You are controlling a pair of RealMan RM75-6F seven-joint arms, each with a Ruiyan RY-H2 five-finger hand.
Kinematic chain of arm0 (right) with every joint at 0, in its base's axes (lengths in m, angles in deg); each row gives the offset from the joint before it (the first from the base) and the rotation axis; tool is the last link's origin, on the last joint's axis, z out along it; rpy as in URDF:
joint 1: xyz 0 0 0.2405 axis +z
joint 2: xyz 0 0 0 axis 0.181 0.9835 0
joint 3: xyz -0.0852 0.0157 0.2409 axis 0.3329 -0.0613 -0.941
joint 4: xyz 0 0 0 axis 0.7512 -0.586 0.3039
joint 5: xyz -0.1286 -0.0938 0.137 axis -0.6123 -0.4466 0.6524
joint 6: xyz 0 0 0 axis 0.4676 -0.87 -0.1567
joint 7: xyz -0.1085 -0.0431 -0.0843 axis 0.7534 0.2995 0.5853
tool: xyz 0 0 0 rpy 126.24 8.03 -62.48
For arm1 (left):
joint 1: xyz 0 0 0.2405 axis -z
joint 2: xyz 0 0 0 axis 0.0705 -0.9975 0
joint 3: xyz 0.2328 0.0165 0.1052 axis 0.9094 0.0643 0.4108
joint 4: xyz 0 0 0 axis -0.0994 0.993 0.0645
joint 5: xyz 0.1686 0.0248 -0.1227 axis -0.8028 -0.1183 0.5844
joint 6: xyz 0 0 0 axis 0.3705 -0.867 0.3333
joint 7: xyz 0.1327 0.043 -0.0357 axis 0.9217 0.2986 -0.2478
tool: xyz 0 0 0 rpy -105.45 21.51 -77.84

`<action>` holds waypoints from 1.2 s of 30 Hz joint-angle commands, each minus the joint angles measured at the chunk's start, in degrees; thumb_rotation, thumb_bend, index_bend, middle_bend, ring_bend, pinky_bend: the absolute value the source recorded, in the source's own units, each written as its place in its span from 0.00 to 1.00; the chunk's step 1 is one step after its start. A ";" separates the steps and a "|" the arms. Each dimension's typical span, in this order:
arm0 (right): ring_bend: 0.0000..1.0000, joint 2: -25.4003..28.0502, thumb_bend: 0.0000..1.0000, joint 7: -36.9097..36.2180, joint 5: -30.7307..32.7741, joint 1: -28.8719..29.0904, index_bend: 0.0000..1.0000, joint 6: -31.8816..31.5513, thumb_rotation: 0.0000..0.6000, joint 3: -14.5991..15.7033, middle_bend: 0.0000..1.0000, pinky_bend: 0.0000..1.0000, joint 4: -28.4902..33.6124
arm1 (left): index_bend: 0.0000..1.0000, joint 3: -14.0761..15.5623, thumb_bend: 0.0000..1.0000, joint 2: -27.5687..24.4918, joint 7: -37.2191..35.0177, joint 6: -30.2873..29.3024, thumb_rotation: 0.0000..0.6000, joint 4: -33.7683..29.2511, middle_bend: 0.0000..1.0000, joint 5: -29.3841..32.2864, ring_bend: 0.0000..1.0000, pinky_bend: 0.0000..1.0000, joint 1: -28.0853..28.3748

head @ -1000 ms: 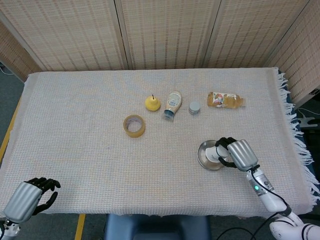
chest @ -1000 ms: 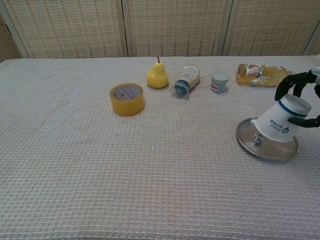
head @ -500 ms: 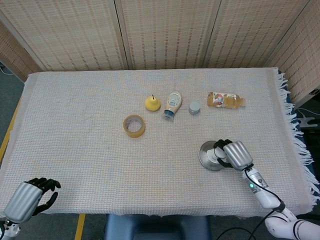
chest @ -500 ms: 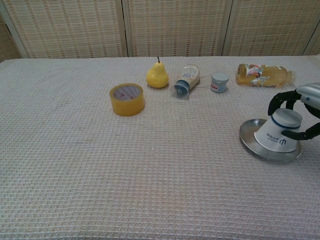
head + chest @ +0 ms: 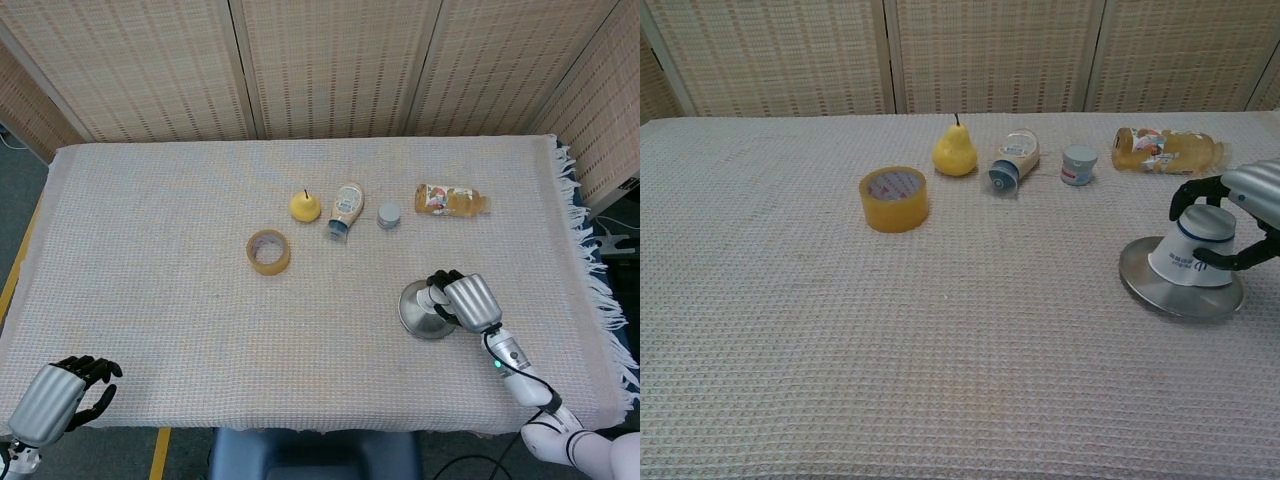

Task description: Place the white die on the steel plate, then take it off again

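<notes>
Chest view: the right hand [image 5: 1252,215] grips an inverted white paper cup [image 5: 1196,248], its fingers curled round the cup's upturned base. The cup stands mouth-down on the round steel plate [image 5: 1148,285], which lies on the table covered with a beige woven cloth [image 5: 940,350]. The white die is hidden in both views, so its position cannot be told. The cup bears a blue band near its upper edge and a small dark blue printed logo with characters too small to read. Along the far side lie a roll of yellow translucent tape [image 5: 894,198], a yellow pear [image 5: 955,152], a tipped squeeze bottle with a blue cap [image 5: 1014,158], a small round tin with a pale blue label [image 5: 1078,164], and an amber bottle lying on its side [image 5: 1164,150]; their label text is illegible. Head view: the left hand [image 5: 58,394] hovers over the near left table edge, fingers curled in on nothing.
</notes>
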 commanded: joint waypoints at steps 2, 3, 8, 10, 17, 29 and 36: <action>0.50 2.43 0.26 -10.03 0.01 0.30 0.62 3.99 1.00 1.96 0.57 0.80 5.87 | 0.47 0.01 0.43 0.00 -0.01 0.00 1.00 0.02 0.56 -0.02 0.53 0.65 0.00; 0.50 2.78 0.26 -10.89 0.02 0.39 0.62 4.40 1.00 2.11 0.57 0.80 6.47 | 0.47 0.02 0.43 0.01 -0.02 0.00 1.00 0.02 0.56 -0.02 0.53 0.65 0.00; 0.50 7.46 0.26 -18.01 -0.07 1.68 0.62 8.04 1.00 3.15 0.57 0.80 12.79 | 0.47 0.08 0.43 0.01 -0.02 0.07 1.00 0.01 0.56 -0.11 0.54 0.66 0.04; 0.50 6.46 0.27 -14.64 -0.16 1.21 0.62 6.04 1.00 2.47 0.57 0.80 10.77 | 0.47 0.11 0.43 -0.01 0.01 0.07 1.00 -0.02 0.56 -0.16 0.53 0.66 0.04; 0.50 2.08 0.27 -7.14 -0.58 0.05 0.62 1.11 1.00 1.09 0.57 0.80 1.17 | 0.47 0.12 0.43 -0.02 0.04 0.23 1.00 -0.01 0.56 -0.08 0.54 0.65 0.07; 0.50 -0.54 0.27 -10.17 -0.84 -0.42 0.62 -0.58 1.00 1.10 0.57 0.80 -4.79 | 0.47 0.30 0.43 0.07 0.59 0.59 1.00 -0.14 0.56 -0.25 0.53 0.66 0.13; 0.50 3.05 0.27 -19.85 -1.72 -0.03 0.62 1.58 1.00 2.88 0.57 0.80 2.31 | 0.47 0.35 0.43 0.03 0.89 0.62 1.00 -0.26 0.56 -0.36 0.54 0.66 0.14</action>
